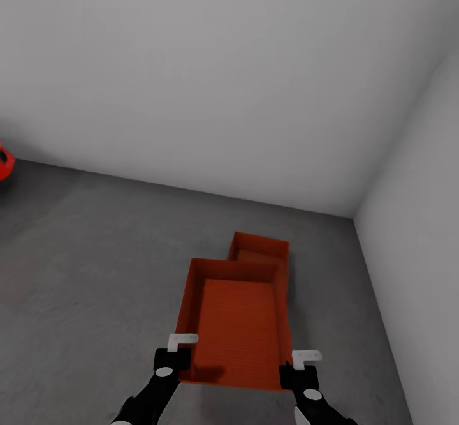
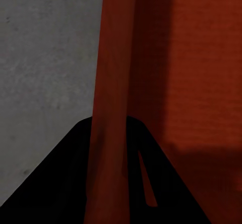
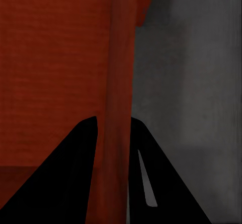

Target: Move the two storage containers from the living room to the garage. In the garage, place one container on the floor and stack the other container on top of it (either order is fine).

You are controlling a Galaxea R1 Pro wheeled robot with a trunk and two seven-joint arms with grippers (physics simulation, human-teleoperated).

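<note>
While I hold the nearer orange-red, thin-walled rectangular storage container (image 1: 237, 326) by its two long side walls, my left gripper (image 1: 173, 353) has its fingers clamped across the left wall and my right gripper (image 1: 301, 367) across the right wall; both wrist views show a wall pinched between dark fingers. Beyond my fingertips, the second orange-red container (image 1: 258, 249) sits on the dark grey mottled concrete floor (image 1: 95, 253), near the corner of plain white walls (image 1: 223, 74). I judge the carrying done: both bins are in the garage, one set down. What remains is to lower the held one onto it. A red rounded shape (image 1: 4, 163), likely the car, shows far off to my left.
</note>
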